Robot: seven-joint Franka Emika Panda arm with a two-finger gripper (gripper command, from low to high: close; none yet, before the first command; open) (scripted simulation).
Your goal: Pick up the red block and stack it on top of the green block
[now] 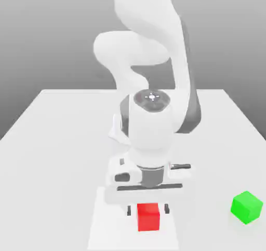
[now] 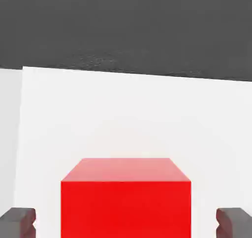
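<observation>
The red block [image 1: 148,217] rests on the white table near its front edge. My gripper [image 1: 148,210] hangs straight over it, open, with one dark fingertip on each side of the block and a gap to each. In the hand view the red block [image 2: 126,198] sits between the two grey fingertips [image 2: 18,222], neither touching it. The green block [image 1: 247,207] stands on the table well off toward the exterior view's right, apart from the gripper.
The white table [image 1: 57,156] stretches back behind the arm, and its front edge lies close to the red block. The arm's white links rise above the gripper in the exterior view.
</observation>
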